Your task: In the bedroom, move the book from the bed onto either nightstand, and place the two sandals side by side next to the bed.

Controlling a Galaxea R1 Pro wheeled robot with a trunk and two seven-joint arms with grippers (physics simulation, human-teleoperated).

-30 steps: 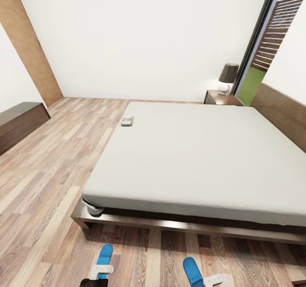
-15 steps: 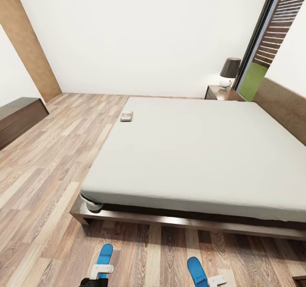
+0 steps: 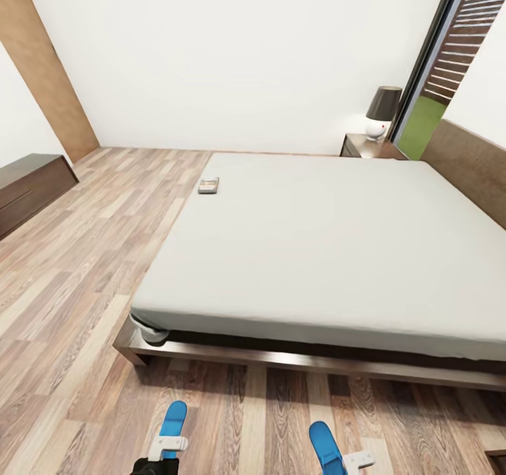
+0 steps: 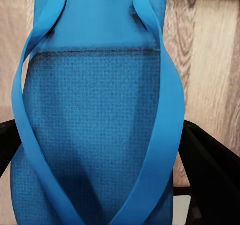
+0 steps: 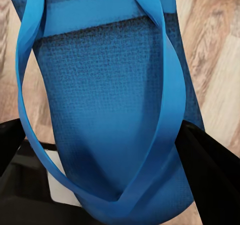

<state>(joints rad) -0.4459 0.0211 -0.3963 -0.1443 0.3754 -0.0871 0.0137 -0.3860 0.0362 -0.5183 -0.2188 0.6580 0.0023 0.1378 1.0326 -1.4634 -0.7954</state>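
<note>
The book (image 3: 208, 185) lies near the far left edge of the bed (image 3: 316, 243), a grey-white mattress on a dark wooden frame. The nightstand (image 3: 367, 147) with its black-shaded lamp (image 3: 384, 112) stands at the bed's far right corner. Low in the head view, my left gripper (image 3: 167, 447) is shut on one blue sandal (image 3: 173, 419) and my right gripper (image 3: 357, 459) on the other sandal (image 3: 325, 447). Both are held above the floor before the bed's near side. Each wrist view shows a sandal (image 4: 100, 110) (image 5: 105, 100) between black fingers (image 4: 212, 170) (image 5: 212, 167).
A long low dark cabinet (image 3: 28, 187) stands against the left wall. Wooden floor (image 3: 84, 264) runs along the bed's left side and in front of it. A tall window (image 3: 439, 88) and the headboard (image 3: 467, 169) are on the right.
The whole head view has shifted, so the bed, book and nightstand sit a little higher in the picture. Both sandals stay held in the grippers.
</note>
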